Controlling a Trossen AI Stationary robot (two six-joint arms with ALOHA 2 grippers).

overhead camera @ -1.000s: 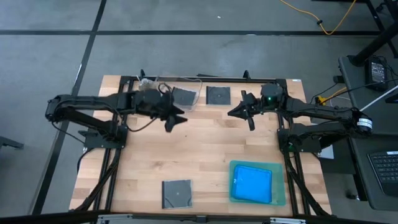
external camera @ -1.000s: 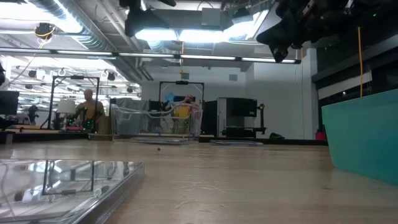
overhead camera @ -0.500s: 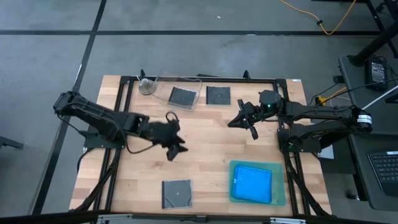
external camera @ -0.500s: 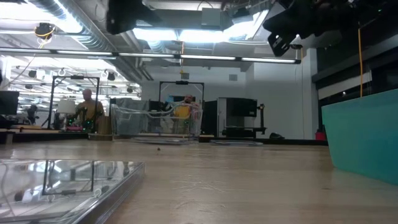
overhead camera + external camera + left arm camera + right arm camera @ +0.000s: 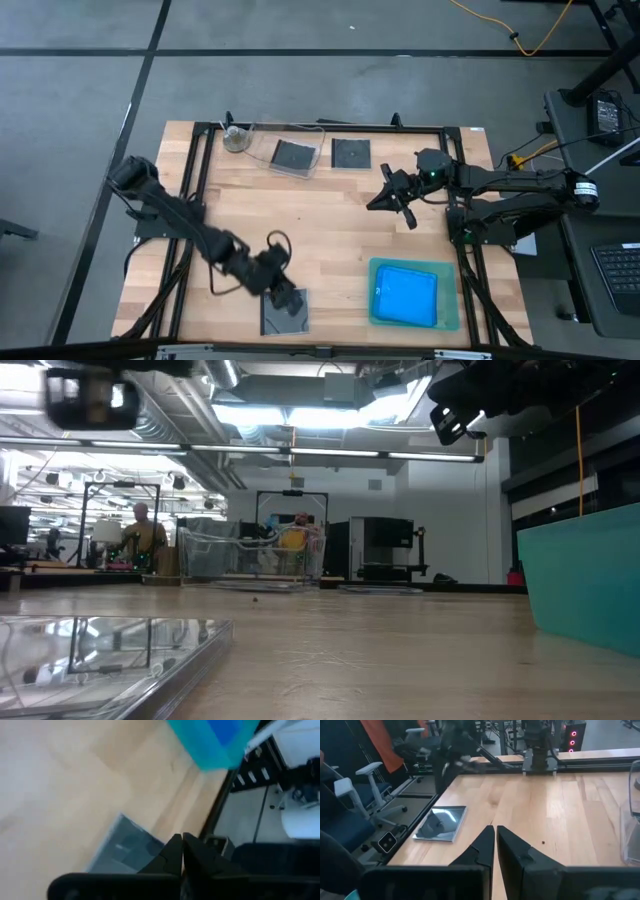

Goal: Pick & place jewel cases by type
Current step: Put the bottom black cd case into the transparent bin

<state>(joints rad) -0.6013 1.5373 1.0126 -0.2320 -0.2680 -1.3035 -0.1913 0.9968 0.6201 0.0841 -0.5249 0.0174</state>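
Observation:
A dark square jewel case (image 5: 285, 312) lies flat near the table's front edge; it also shows in the left wrist view (image 5: 125, 851), the right wrist view (image 5: 442, 822) and the low view (image 5: 100, 650). My left gripper (image 5: 283, 294) is shut and empty, hovering over the case's far edge; its fingers show in the left wrist view (image 5: 182, 845). My right gripper (image 5: 380, 198) is shut and empty, raised over the table's far right part. A dark case (image 5: 293, 155) lies in the clear tub (image 5: 262, 148), another (image 5: 350, 153) lies beside it. A blue case (image 5: 406, 296) lies in the green tray (image 5: 448, 318).
The clear tub stands at the far edge, with a small round object (image 5: 236, 140) to its left. The green tray's wall (image 5: 590, 575) rises at the front right. Bare wood (image 5: 330, 235) lies between the arms. People and racks show beyond the table.
My left gripper has swung from the clear tub at the far edge across the table toward the near edge, and now hangs over the dark case at the front. The dark case in the tub, partly covered before, now shows fully.

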